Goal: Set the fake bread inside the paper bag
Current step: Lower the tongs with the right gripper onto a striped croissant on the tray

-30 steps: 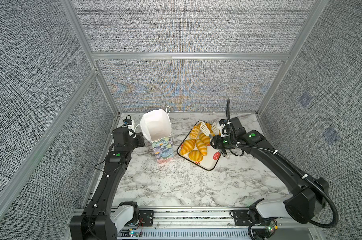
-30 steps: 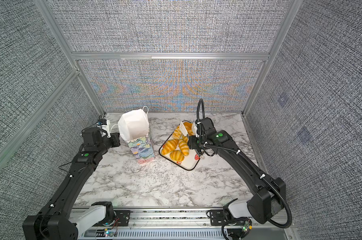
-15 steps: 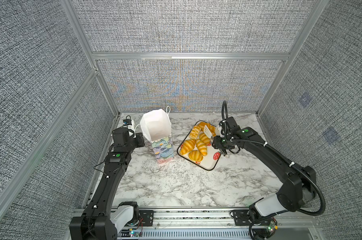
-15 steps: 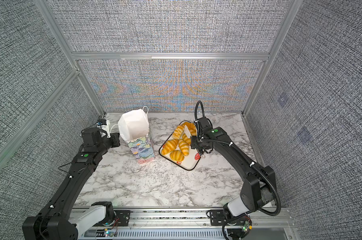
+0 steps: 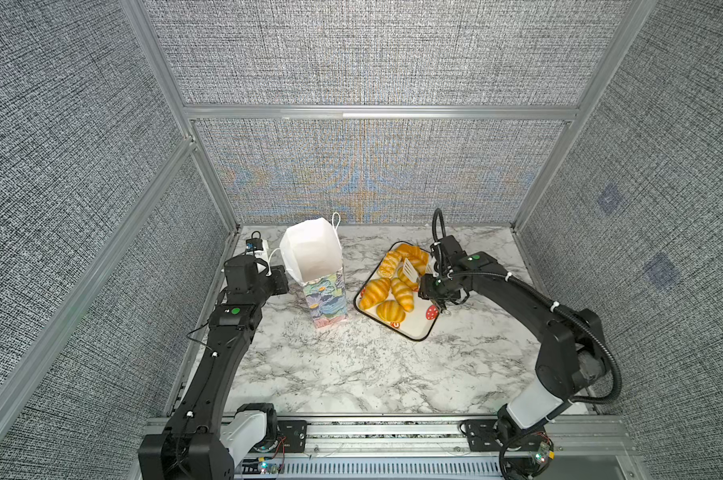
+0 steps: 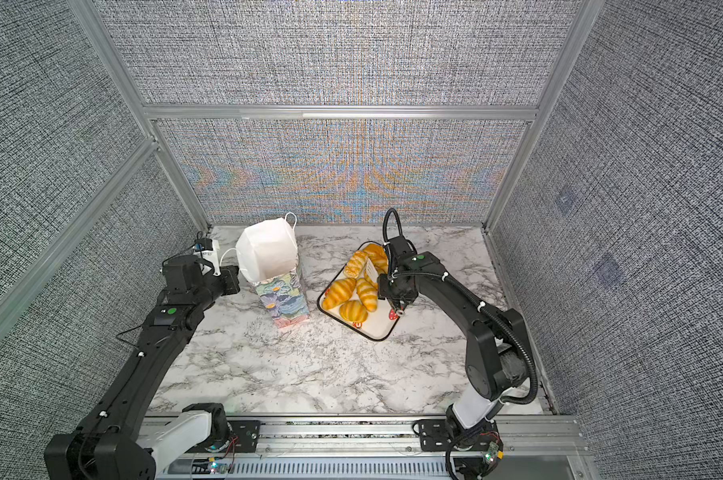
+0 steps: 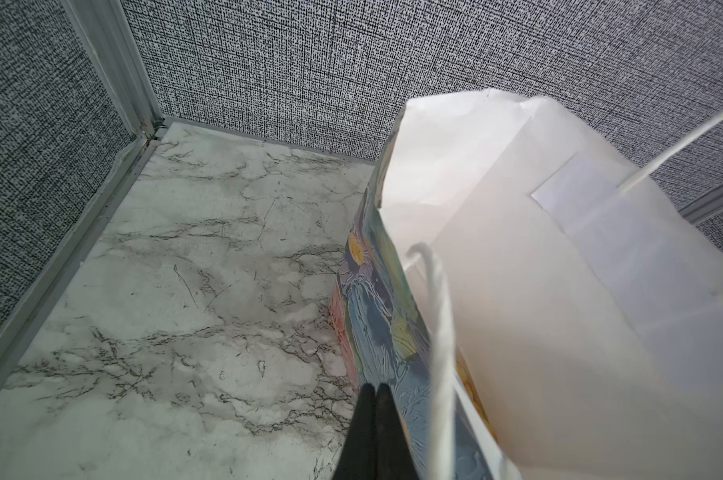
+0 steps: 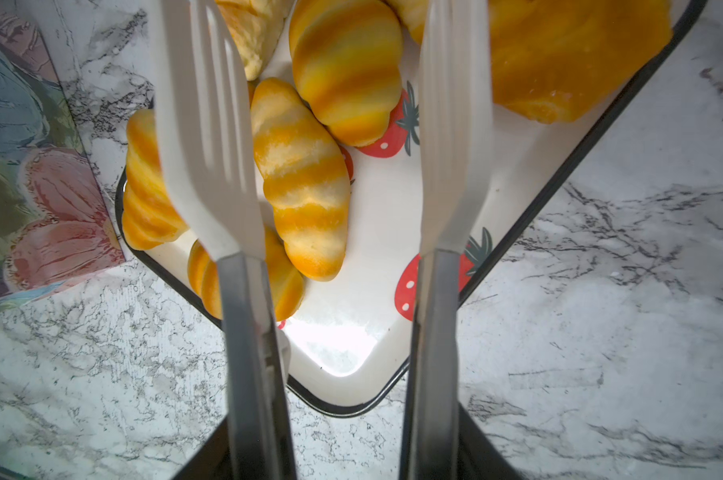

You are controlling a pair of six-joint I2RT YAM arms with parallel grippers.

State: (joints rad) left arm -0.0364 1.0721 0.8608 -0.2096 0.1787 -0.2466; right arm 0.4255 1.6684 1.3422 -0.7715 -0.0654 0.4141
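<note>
Several glossy orange croissants of fake bread [image 5: 374,293] [image 6: 342,291] lie on a white strawberry-print tray [image 5: 414,330]. My right gripper [image 5: 429,287] [image 8: 343,436] is shut on the handles of white slotted tongs [image 5: 409,270] [image 8: 206,158]. Their two blades stand apart above the tray, on either side of one croissant [image 8: 301,183]. The paper bag [image 5: 310,253] [image 6: 268,253] [image 7: 538,291] stands upright and open left of the tray, white inside and floral outside. My left gripper [image 5: 284,283] [image 7: 374,392] is shut beside the bag's outer wall, close to a cord handle [image 7: 438,332]. Nothing shows between its fingers.
A small white part with a cable [image 5: 257,246] sits on my left arm's wrist. Grey fabric walls with aluminium posts close in the marble table [image 5: 351,374] on three sides. The bag's foot [image 8: 40,208] stands close to the tray's corner.
My right wrist has swung the tongs from pointing toward the back wall to lying over the croissants in the tray's middle. The left arm and the bag have not moved.
</note>
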